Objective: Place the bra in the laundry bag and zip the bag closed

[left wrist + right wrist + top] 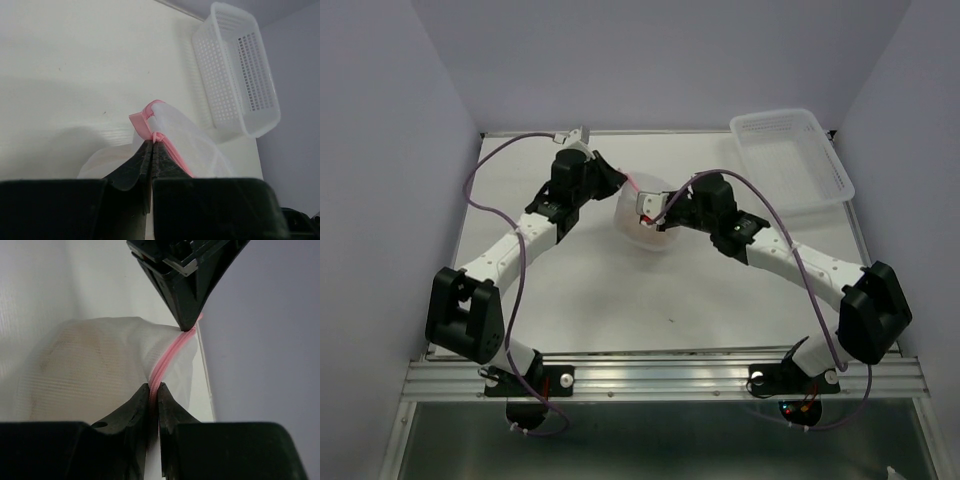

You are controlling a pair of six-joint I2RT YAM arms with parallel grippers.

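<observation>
Right wrist view: the rounded white see-through mesh laundry bag (100,355) hangs above the white table (650,300), with the small soft tan-beige fabric bra (55,357) a faint shade inside. The right gripper (154,390) and left gripper (187,326) each pinch its pink zipper rim (172,347) between closed jaws. The light, limp mesh likely crumples; the stiffer rim seems the surest hold.

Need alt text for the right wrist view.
The right gripper, jaws closed, pinches the pink zipper of a rounded white mesh laundry bag at the bottom of the frame. The left gripper pinches the same zipper's far end from above. A tan shape, likely the bra, shows faintly through the mesh.
</observation>
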